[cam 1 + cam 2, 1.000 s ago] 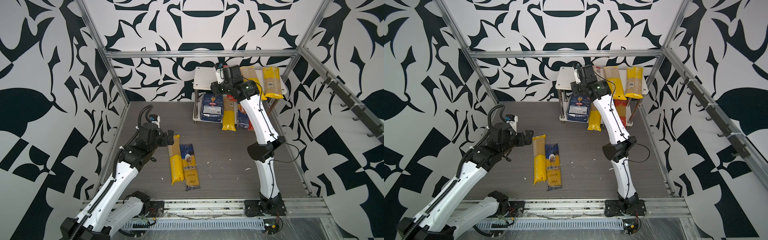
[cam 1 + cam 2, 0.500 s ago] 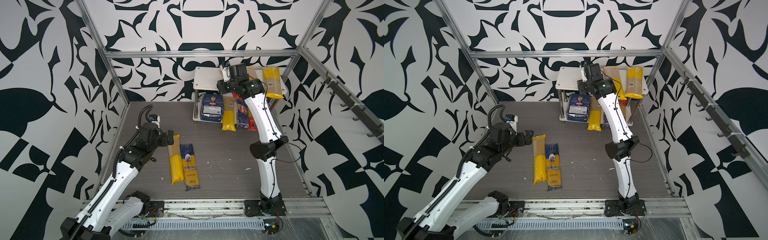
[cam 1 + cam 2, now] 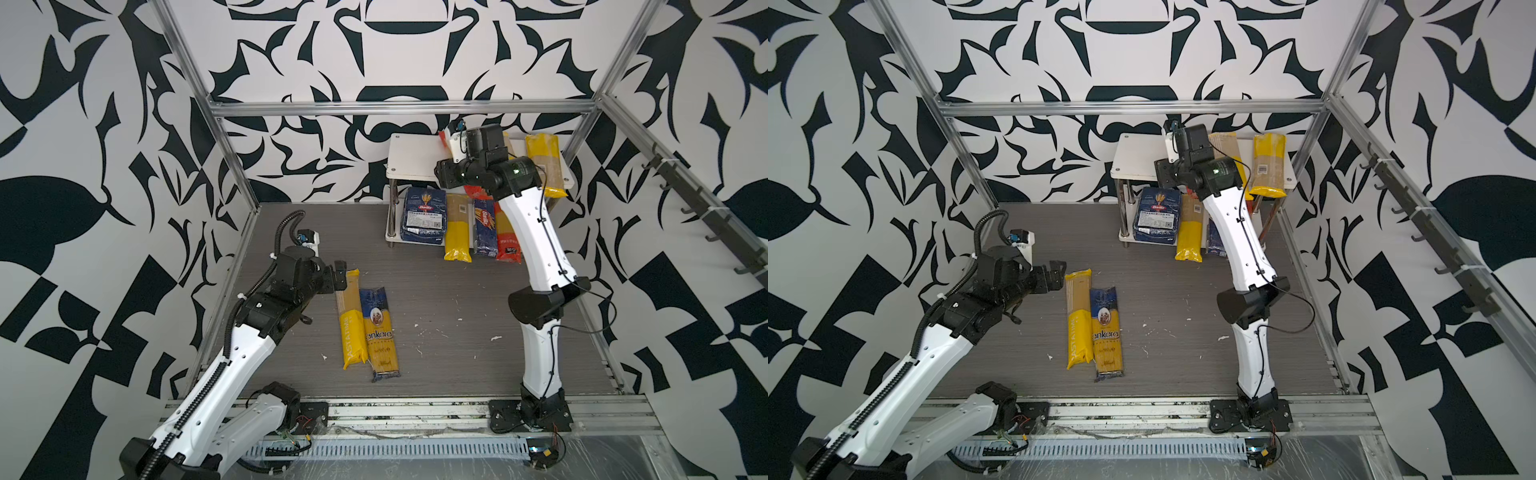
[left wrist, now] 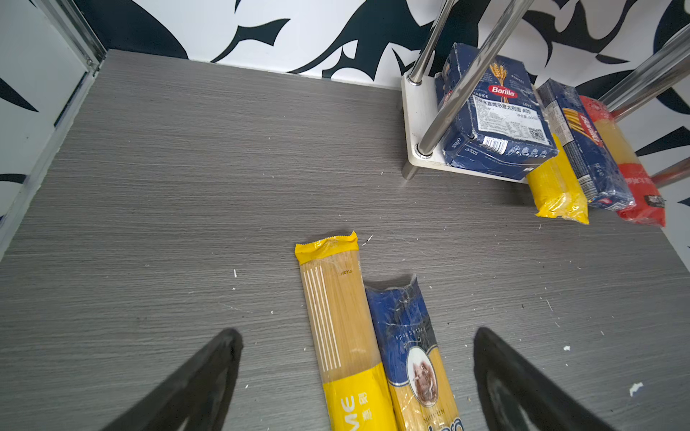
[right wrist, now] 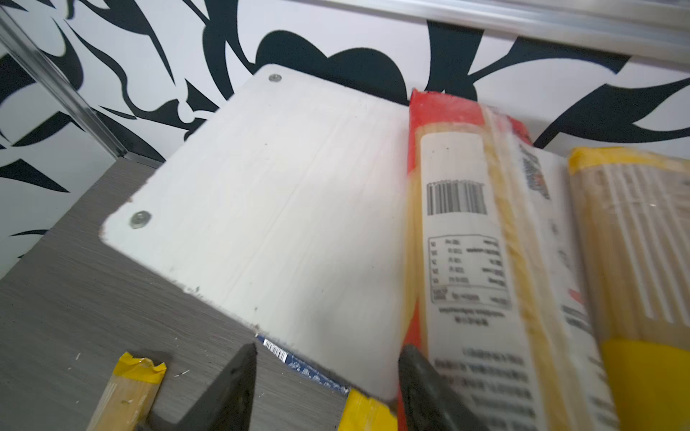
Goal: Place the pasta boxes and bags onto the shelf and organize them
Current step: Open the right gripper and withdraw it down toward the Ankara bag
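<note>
The shelf (image 3: 411,160) stands at the back right, with the left part of its top board bare. A red-ended bag (image 5: 459,231) and a yellow-ended bag (image 3: 542,166) lie on the top board. My right gripper (image 5: 326,358) hovers open over the board's front edge, one finger beside the red-ended bag and nothing between the jaws. On the lower board lie the wide Barilla box (image 3: 424,216), a yellow bag (image 3: 457,235), the narrow Barilla box (image 3: 485,226) and a red bag (image 3: 508,243). A PASTATIME bag (image 3: 350,320) and an ankara bag (image 3: 380,332) lie on the floor. My left gripper (image 4: 356,332) is open at their far ends.
The grey floor (image 3: 449,299) is strewn with small white crumbs. Patterned walls and aluminium frame posts (image 3: 226,137) enclose the cell. A rail with hooks (image 3: 706,208) runs along the right wall. The lower-tier packets overhang the shelf's front edge.
My right gripper has shifted rightwards over the top board and its jaws have widened. The left arm and the two floor bags have not moved.
</note>
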### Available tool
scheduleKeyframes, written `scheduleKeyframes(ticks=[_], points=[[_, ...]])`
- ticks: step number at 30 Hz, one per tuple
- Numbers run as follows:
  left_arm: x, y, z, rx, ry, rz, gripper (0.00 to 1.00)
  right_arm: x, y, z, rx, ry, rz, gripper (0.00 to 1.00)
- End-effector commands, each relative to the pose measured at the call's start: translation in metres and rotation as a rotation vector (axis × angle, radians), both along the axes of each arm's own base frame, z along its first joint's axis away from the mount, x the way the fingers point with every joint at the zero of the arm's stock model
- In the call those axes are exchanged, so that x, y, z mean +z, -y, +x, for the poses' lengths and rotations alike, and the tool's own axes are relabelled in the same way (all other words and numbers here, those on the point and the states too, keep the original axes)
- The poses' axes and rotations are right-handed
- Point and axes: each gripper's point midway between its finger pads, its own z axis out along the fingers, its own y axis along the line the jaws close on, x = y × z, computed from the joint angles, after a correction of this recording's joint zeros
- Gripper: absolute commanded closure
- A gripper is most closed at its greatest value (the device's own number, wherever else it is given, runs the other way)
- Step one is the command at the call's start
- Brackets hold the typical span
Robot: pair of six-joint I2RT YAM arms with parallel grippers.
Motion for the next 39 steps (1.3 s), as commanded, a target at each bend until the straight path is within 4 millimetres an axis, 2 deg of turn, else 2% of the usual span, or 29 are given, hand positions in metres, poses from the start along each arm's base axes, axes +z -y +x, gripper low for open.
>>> scheduleKeyframes(ticks=[1, 6, 9, 10, 13, 16, 21, 23, 27, 35, 39], points=[[0.013, -0.013, -0.009, 0.047, 0.028, -0.011, 0.01, 0.077, -0.004, -0.037, 0.065, 0.179, 0.088, 0.34], [0.013, -0.025, -0.024, 0.091, 0.028, -0.031, 0.01, 0.092, -0.015, -0.075, 0.104, 0.191, 0.085, 0.33], [0.010, -0.030, -0.033, 0.110, 0.031, -0.049, 0.01, 0.083, -0.031, -0.102, 0.137, 0.168, 0.071, 0.33], [0.010, -0.032, -0.036, 0.119, 0.032, -0.061, 0.01, 0.074, -0.038, -0.113, 0.156, 0.156, 0.060, 0.32], [0.008, -0.036, -0.045, 0.132, 0.028, -0.088, 0.01, 0.059, -0.052, -0.149, 0.203, 0.138, 0.092, 0.26], [0.004, -0.039, -0.053, 0.145, 0.024, -0.116, 0.01, 0.030, -0.065, -0.182, 0.247, 0.084, 0.108, 0.15], [-0.003, -0.043, -0.064, 0.156, 0.012, -0.140, 0.01, -0.027, -0.080, -0.227, 0.259, 0.008, 0.048, 0.08], [-0.005, -0.044, -0.067, 0.158, 0.006, -0.142, 0.01, -0.050, -0.083, -0.240, 0.252, -0.027, 0.031, 0.00], [-0.010, -0.044, -0.071, 0.158, -0.005, -0.152, 0.01, -0.102, -0.093, -0.270, 0.280, -0.107, 0.055, 0.00], [-0.016, -0.041, -0.068, 0.151, -0.040, -0.143, 0.01, -0.205, -0.103, -0.307, 0.276, -0.251, 0.041, 0.00], [-0.017, -0.041, -0.066, 0.158, -0.046, -0.135, 0.01, -0.244, -0.115, -0.319, 0.289, -0.303, 0.084, 0.00]])
